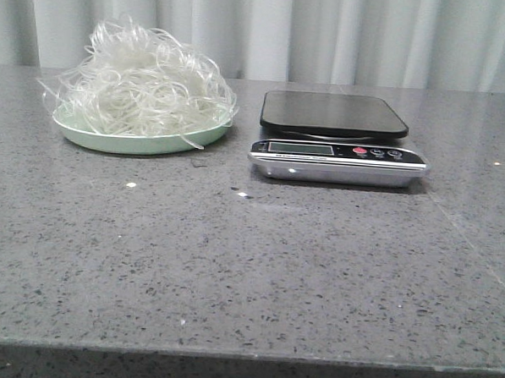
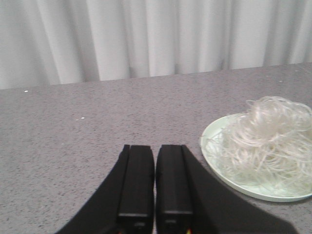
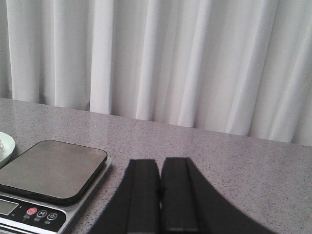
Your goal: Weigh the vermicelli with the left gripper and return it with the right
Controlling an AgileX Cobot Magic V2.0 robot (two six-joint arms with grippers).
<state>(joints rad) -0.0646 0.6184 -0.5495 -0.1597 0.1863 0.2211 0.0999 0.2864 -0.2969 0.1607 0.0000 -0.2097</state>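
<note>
Left gripper [image 2: 155, 183]: fingers pressed together, nothing between them, held above bare table [image 2: 73, 146]. Not visible in the front view.

Right gripper [image 3: 160, 195]: fingers likewise pressed together and empty, above the table just beside the scale [image 3: 51, 170]. Not visible in the front view.

Vermicelli [image 2: 268, 141]: loose whitish tangle heaped on the plate [image 2: 214, 139]; strands spill over the rim. In the left wrist view it lies near the left fingers, ahead of them and off to one side, not touching. In the right wrist view only a sliver of the plate shows, beyond the scale; the noodles themselves are mostly out of frame.

Scale: dark platform bare, display and buttons facing the robot. It stands just beside the plate in the front view, between the plate and the right fingers.

Progress: judged not begun. No strand sits on the scale and neither gripper holds anything. Remaining: left gripper opens, takes the tangle, sets it on the platform; right gripper then carries it back to the plate.
</note>
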